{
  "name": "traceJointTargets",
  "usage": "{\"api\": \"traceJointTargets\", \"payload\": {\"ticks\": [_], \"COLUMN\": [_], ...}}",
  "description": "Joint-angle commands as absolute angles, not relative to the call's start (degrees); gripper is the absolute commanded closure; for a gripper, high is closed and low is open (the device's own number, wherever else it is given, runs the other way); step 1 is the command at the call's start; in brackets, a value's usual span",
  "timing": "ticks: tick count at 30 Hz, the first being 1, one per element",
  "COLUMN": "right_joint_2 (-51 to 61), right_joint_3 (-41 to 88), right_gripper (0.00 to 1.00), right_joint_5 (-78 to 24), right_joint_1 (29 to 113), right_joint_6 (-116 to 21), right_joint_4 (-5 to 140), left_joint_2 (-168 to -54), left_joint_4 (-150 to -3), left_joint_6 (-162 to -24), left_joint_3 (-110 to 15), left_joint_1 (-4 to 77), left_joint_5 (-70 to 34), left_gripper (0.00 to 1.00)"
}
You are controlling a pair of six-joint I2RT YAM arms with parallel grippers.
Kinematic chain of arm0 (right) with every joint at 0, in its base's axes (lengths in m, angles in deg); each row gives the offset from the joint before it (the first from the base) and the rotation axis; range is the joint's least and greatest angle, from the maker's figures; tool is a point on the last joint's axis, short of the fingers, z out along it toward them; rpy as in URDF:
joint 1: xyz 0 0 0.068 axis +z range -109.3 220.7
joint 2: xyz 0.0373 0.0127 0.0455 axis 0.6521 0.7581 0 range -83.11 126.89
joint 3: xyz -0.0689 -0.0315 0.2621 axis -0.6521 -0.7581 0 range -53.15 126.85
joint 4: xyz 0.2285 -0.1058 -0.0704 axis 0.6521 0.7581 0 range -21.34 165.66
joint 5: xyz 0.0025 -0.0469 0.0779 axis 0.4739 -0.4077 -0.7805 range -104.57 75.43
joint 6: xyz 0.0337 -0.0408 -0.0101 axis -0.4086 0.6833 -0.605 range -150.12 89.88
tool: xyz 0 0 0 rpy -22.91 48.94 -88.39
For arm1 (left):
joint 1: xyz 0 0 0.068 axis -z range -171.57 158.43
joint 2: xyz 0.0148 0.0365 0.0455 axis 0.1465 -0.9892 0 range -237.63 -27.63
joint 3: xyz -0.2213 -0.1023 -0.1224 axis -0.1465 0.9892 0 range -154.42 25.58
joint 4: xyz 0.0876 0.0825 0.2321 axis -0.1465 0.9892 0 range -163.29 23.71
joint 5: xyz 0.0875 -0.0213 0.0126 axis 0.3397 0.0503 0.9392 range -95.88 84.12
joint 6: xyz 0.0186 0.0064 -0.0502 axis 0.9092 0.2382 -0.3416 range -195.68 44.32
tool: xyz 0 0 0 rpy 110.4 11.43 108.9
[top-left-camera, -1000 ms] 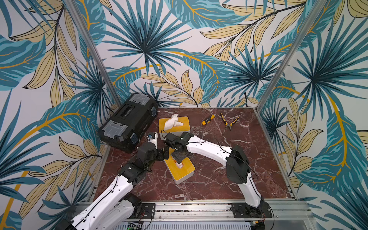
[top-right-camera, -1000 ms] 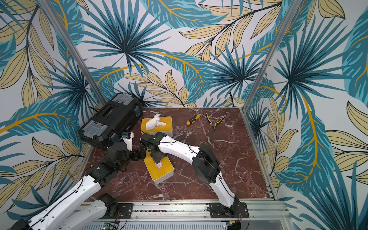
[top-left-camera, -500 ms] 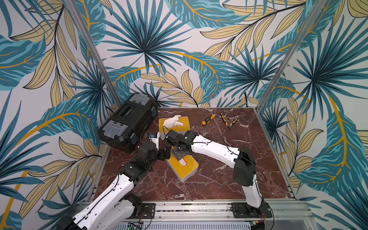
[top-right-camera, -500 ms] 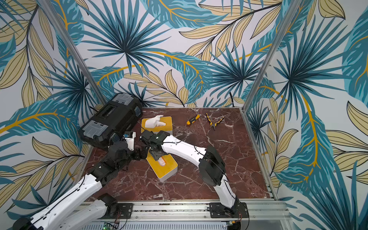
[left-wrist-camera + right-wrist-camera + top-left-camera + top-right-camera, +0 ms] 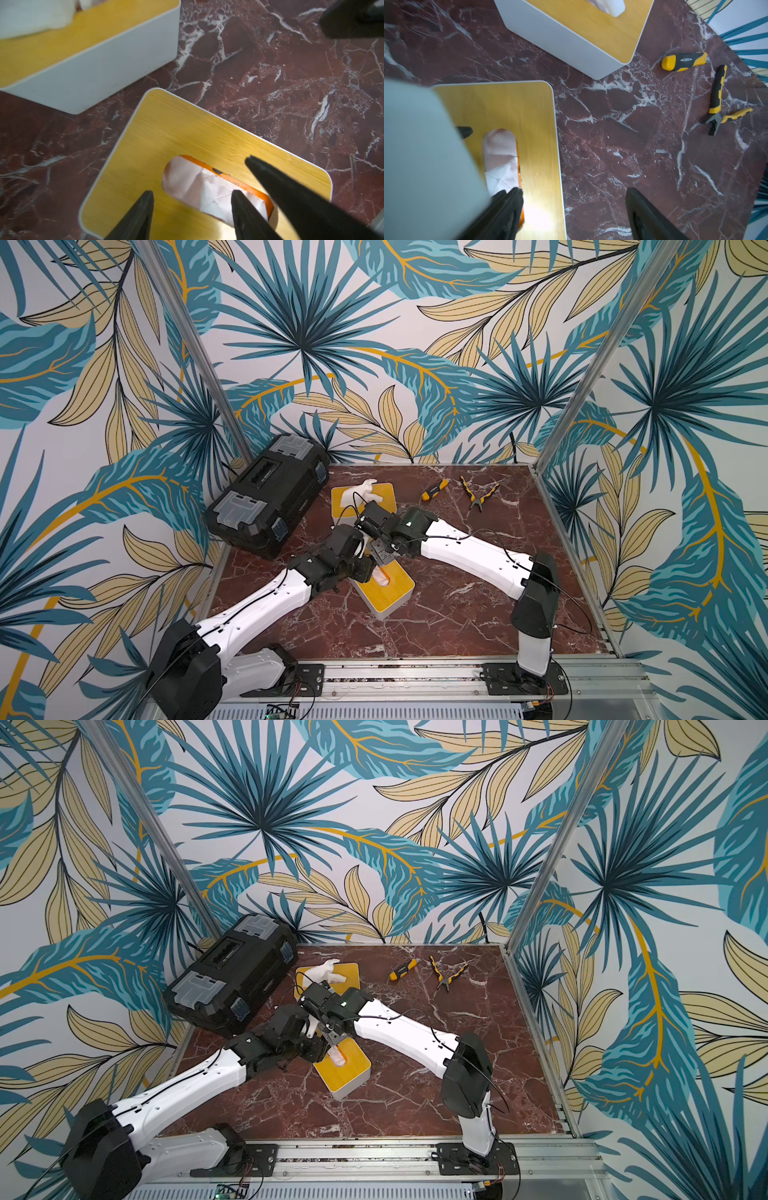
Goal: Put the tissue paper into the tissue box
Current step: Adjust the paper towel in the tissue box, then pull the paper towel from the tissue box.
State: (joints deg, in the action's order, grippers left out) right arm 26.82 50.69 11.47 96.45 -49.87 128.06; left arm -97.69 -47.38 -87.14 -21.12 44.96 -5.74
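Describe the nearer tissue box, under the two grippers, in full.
The nearer tissue box is a low white case with rounded corners and a yellow, wood-grained top. Its oblong slot, orange along one edge, shows white tissue paper inside. It lies flat on the red marble table, skewed to its edges, apart from the other box. The left gripper and right gripper hang at the slot; contact unclear.

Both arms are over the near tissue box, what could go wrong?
The left tool and right tool crowd the same slot, so they could collide. The left tool is over the tucked tissue paper; closing and lifting might pull it back out. The tissue box sits unclamped and could slide.
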Motion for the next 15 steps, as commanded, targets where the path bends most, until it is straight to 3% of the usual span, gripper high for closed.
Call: {"api": "traceJointTargets", "payload": {"ticks": [1, 15], "right_joint_2": [23.45, 12.69], "right_joint_3": [46.96, 34.25], "right_gripper": [0.16, 0.16], "right_joint_5": [14.04, 10.71], "right_joint_1": [95.26, 90.35], "right_joint_6": [-50.76, -54.66], "right_joint_4": [129.37, 122.44], "left_joint_2": [-99.02, -105.74], "left_joint_4": [-44.08, -41.5], "left_joint_6": [-85.83, -84.82], "left_joint_3": [-24.21, -27.84], "left_joint_1": [45.32, 46.66], "left_joint_5": [-4.12, -4.39], "left_gripper": [0.42, 0.5]}}
